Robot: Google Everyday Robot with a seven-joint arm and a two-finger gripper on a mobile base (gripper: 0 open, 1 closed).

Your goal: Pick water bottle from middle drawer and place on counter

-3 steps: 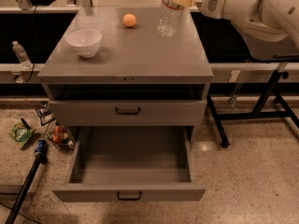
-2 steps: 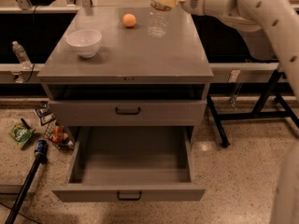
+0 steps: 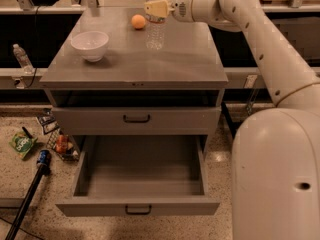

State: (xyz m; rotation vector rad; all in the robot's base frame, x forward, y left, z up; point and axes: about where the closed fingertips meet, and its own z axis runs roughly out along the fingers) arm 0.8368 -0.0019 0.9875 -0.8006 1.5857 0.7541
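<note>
Speckled stone floor [image 3: 30, 204] surrounds a grey metal cabinet whose broad, flat, faintly glossy top serves as the table [image 3: 165, 66]. Reaching across from the right side of it is a bulky white robot arm [image 3: 260, 39], ending in a cream-coloured two-finger claw [image 3: 156, 9]. The claw is closed around the shoulder of a small clear ribbed plastic water bottle [image 3: 155, 33] with a white screw cap. The water bottle hangs upright from the claw, with its base still a little above the table, towards the table's rear.

Just beside the claw, on the side away from the arm, lies a small round orange fruit [image 3: 138, 21]. Further out on that side and nearer the camera sits a round white bowl [image 3: 90, 44]. Well below the claw and out towards the camera, the wide grey metal middle drawer [image 3: 142, 176] stands pulled open, its plain floor bare. Between it and the table, a closed grey drawer front with a black curved handle [image 3: 136, 118] faces the camera.

By my reading, the task is almost done: the water bottle is out of the middle drawer and over its place on the table. What seems left is to set it down, loosen the claw and draw the arm clear without tipping it.
</note>
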